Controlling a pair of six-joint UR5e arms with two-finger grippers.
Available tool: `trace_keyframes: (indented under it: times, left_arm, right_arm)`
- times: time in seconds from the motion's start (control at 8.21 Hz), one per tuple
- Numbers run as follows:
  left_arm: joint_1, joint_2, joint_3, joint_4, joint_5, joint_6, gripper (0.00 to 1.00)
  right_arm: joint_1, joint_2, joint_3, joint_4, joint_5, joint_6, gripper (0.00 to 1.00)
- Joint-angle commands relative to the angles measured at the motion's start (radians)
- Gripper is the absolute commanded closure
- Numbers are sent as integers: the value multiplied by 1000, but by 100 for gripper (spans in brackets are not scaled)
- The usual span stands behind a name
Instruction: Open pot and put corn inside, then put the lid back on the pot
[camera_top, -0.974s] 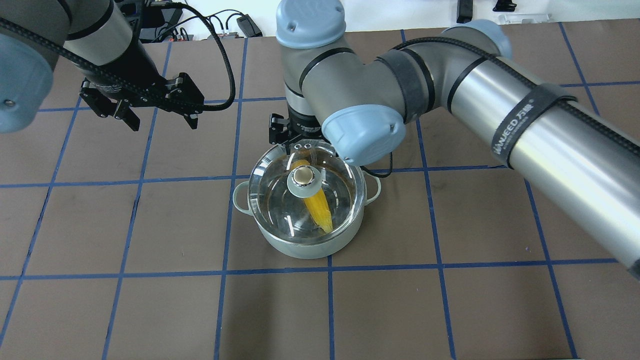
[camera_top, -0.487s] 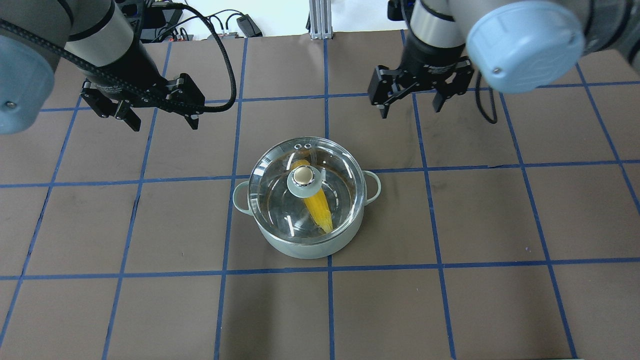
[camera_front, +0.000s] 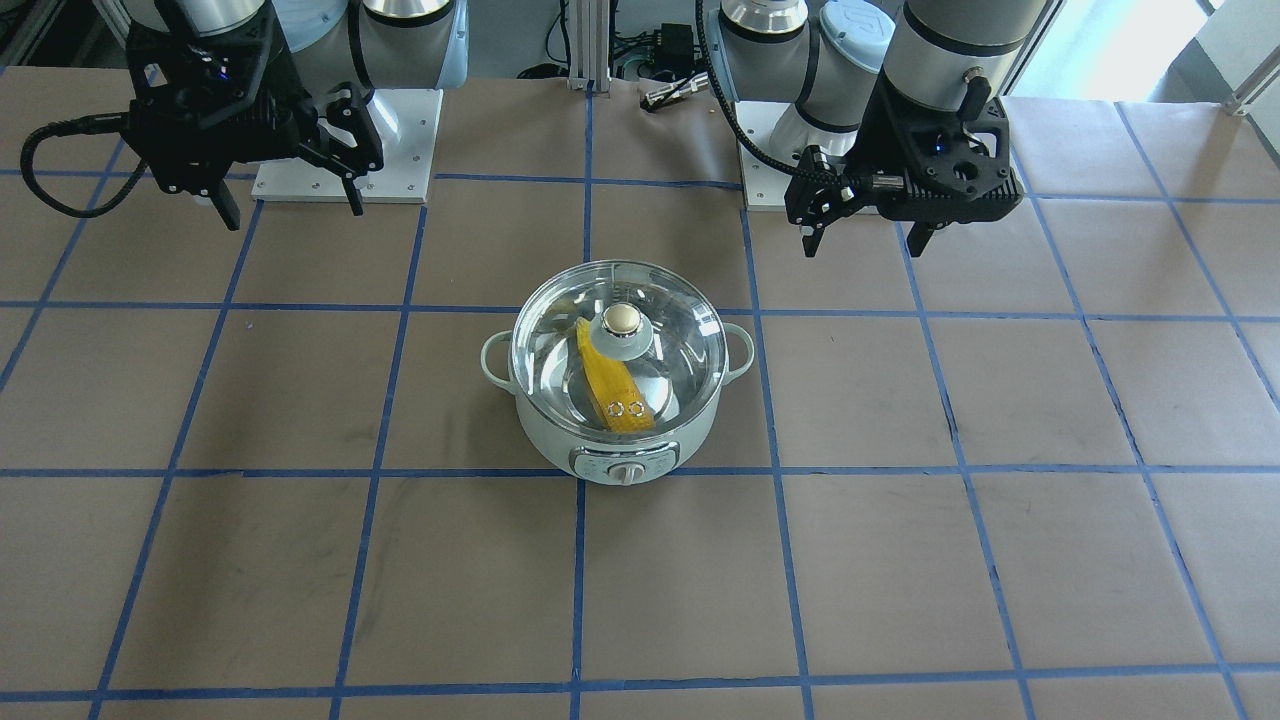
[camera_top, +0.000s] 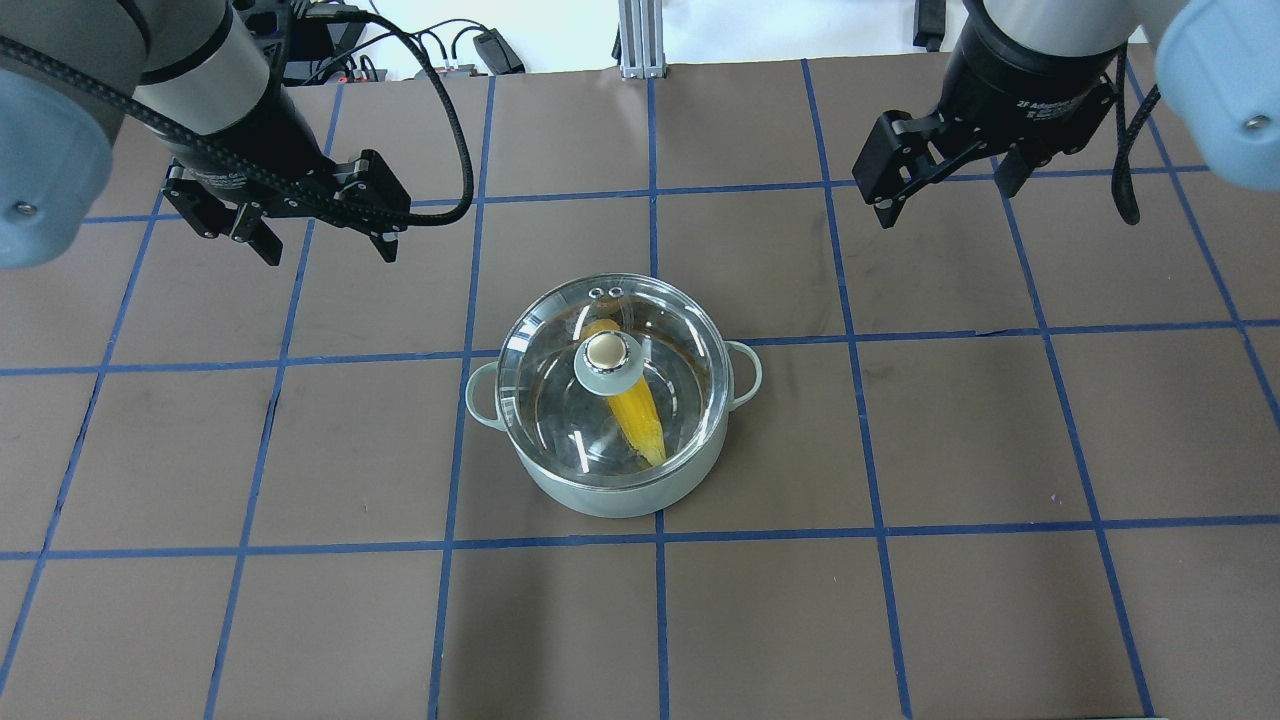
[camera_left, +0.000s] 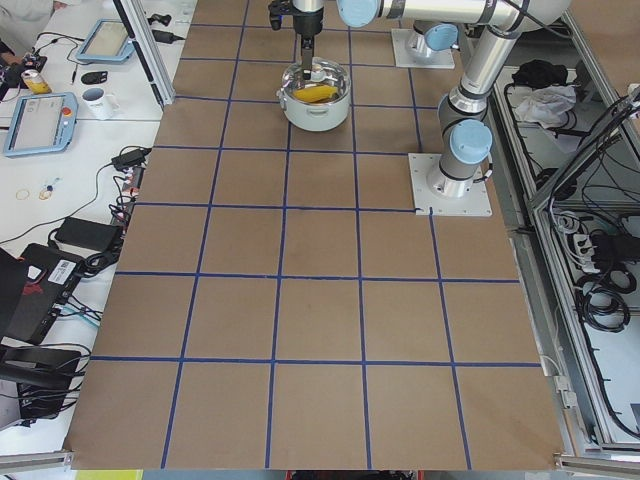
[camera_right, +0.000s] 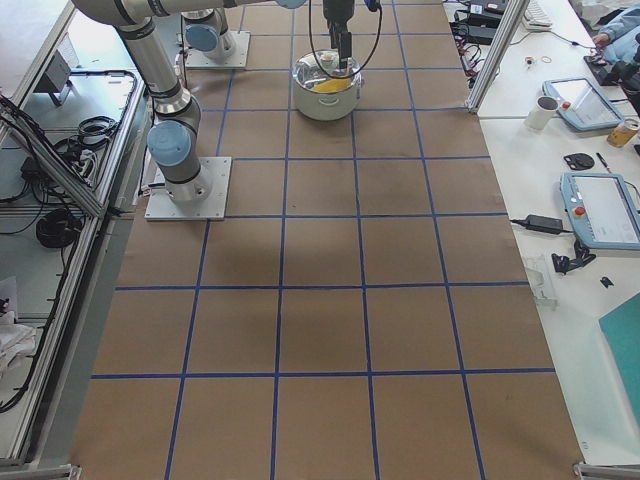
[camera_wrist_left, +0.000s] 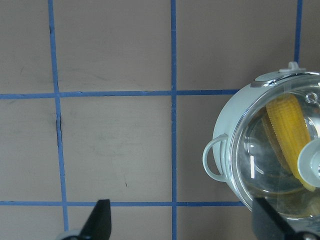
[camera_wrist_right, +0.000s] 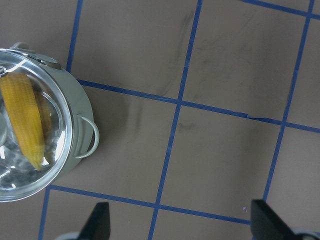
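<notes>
Found the pot (camera_top: 590, 498) standing upright near the middle of the table (camera_top: 300, 620), on brown paper crossed by blue tape lines. Noted its control dial (camera_front: 627, 473) turned away from the robot, with 1 loop handle out to each side.

Saw the lid (camera_top: 545, 395) seated level on the pot's rim, knob (camera_top: 604, 355) up and 2 small vent rings (camera_top: 606, 291) on the dial side.

Made out the corn (camera_top: 640, 420) through the glass, lying slantwise inside the pot and passing under the knob, tapered end toward the robot.

Logged the left gripper (camera_top: 328, 250) hanging above the table off to the pot's left, well apart from it. Noted its fingers spread wide and nothing between them. In its wrist view, caught 2 dark fingertips at the bottom edge, far apart, over bare paper, and the pot cut off at the right edge.

Logged the right gripper (camera_top: 942, 200) likewise above the table on the pot's right, well clear of the handle, jaws released and empty. In that wrist view, saw both fingertips wide apart at the bottom and the pot at the left edge.

Touched neither pot nor lid with either gripper.
</notes>
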Motion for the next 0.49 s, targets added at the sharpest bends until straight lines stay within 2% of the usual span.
trace_keyframes:
  times: [0.0, 0.37]
  left_arm:
    - [0, 3, 1, 7, 3, 1, 0]
    - [0, 5, 1, 5, 7, 1, 0]
  right_arm:
    - [-1, -6, 1, 1, 17, 4, 0]
    - [-1, -6, 1, 1, 24, 5, 0]
